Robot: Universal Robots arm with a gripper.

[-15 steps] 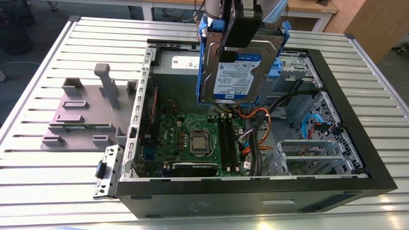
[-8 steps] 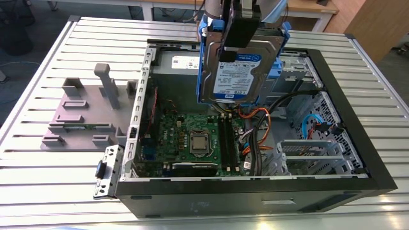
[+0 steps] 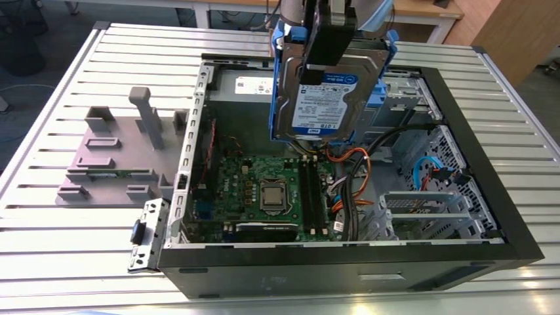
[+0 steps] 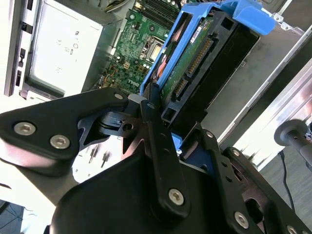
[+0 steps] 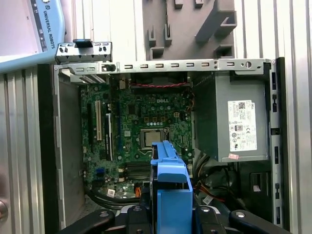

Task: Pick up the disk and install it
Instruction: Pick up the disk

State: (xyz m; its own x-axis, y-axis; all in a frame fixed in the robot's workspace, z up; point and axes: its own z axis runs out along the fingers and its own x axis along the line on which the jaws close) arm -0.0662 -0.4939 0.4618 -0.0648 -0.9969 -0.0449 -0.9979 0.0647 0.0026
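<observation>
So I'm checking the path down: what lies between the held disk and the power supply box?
In the first wrist view, some loose cables separate the disk from the power supply box.

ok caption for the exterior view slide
Gripper holds the disk upright above the open computer case.

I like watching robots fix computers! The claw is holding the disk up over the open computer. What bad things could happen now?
1. The disk hangs above the green motherboard. If the claw slipped, it could drop onto the chips.
2. Orange and black cables lie loose just under the disk. Going down, it might snag or squash them.
3. The disk hangs upright, gripped near its top edge, so a bump on the case wall could perhaps twist it crooked.
</observation>
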